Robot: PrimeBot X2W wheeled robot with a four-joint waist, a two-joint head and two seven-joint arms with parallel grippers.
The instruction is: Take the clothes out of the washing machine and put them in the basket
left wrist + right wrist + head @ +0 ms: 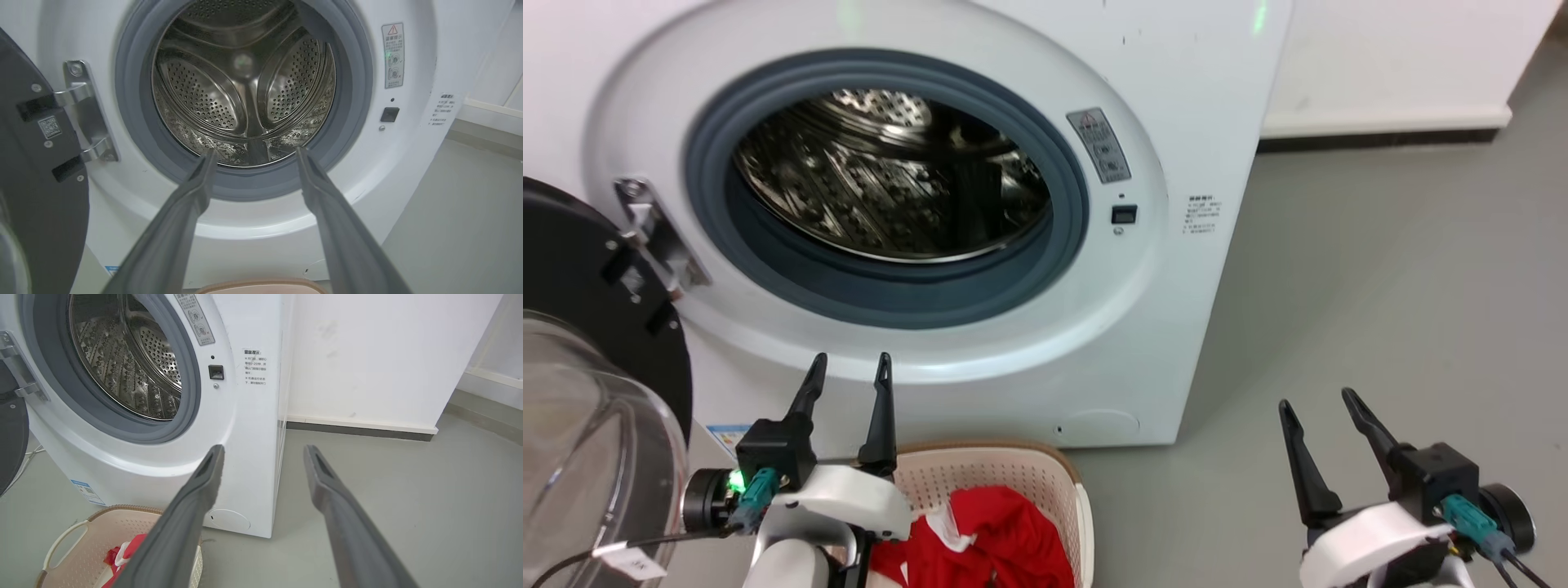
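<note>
Head view puts both pincers nearest the camera. The left pincer (851,359) stands above the near-left side of the basket (1013,478), its two dark fingers spread with nothing between them. The right pincer (1316,400) hangs over bare floor (1380,286) well off to the right, equally spread and empty. Just past the left arm, the basket sits on the floor close against the foot of the washing machine (1176,286). The clothes (996,539) lie inside it as a crumpled red heap with a strip of white trim. The arm covers part of that heap, so it cannot be told whether it is one garment or two. Farther back, the door (572,269) is swung wide to the left. The grey ring frames the drum (882,188), where the head view and both wrist views show bare perforated steel and no red cloth. Judged from this, the unloading looks finished or very nearly so, with the red cloth in the basket and no fabric held. At most, what may be left is a check of the drum's lowest front edge, which is hidden behind the ring, and of whether both garments are in the basket.
</note>
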